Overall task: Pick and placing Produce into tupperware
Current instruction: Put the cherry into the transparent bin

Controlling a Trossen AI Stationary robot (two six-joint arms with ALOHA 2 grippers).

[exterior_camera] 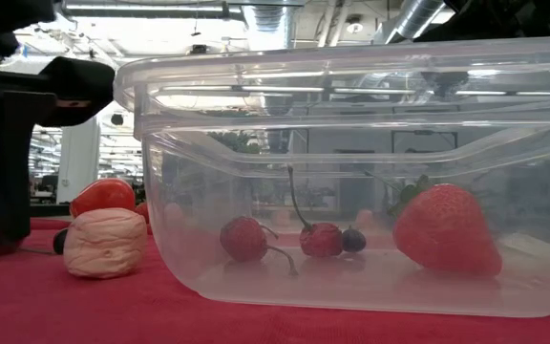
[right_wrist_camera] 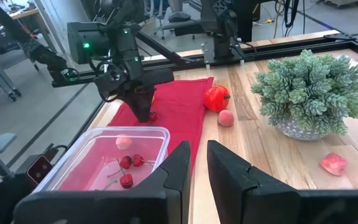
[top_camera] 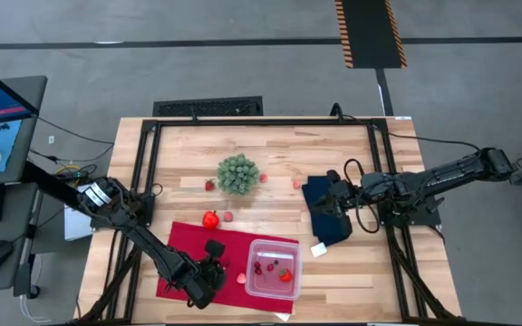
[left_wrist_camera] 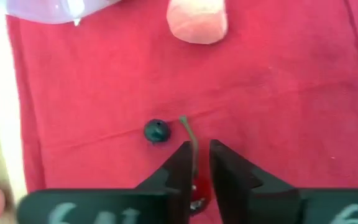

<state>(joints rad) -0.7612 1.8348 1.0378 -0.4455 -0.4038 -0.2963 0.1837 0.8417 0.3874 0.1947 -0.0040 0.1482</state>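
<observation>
From above, the tupperware (top_camera: 273, 269), a clear, faintly pink square tub with rounded corners, sits at the near edge of the wooden surface (top_camera: 270, 149), partly on a red cloth (top_camera: 188, 249). Small red fruits lie inside it. The left pincer (top_camera: 209, 272) is down on the cloth just beside the tub's left wall, with a pink bit (top_camera: 240, 278) between them. A red tomato-like piece (top_camera: 210, 218) lies at the cloth's far edge, a small pink piece (top_camera: 228, 216) beside it, and more red bits (top_camera: 210, 185) lie near a green bushy ball (top_camera: 238, 174). The right pincer (top_camera: 332, 197) rests over a dark blue cloth (top_camera: 326, 220), well apart from the tub.

At table height, the tub holds a strawberry (exterior_camera: 445, 229), two stemmed cherries (exterior_camera: 244, 238) and a dark berry (exterior_camera: 353, 240). A pale pink lump (exterior_camera: 104, 242) lies just outside its wall.

The left wrist view shows the left pincer (left_wrist_camera: 195, 167) narrow, its fingers (left_wrist_camera: 178, 165) slightly apart around the thin stem of a cherry (left_wrist_camera: 199, 191) lying on the cloth. A dark blue berry (left_wrist_camera: 156, 131) lies just beside the fingertips, the pink lump (left_wrist_camera: 197, 20) farther off near the tub's corner (left_wrist_camera: 55, 9).

The right wrist view shows the right pincer (right_wrist_camera: 199, 160) narrow, nothing between its fingers, with the tub (right_wrist_camera: 114, 162) ahead of it.
</observation>
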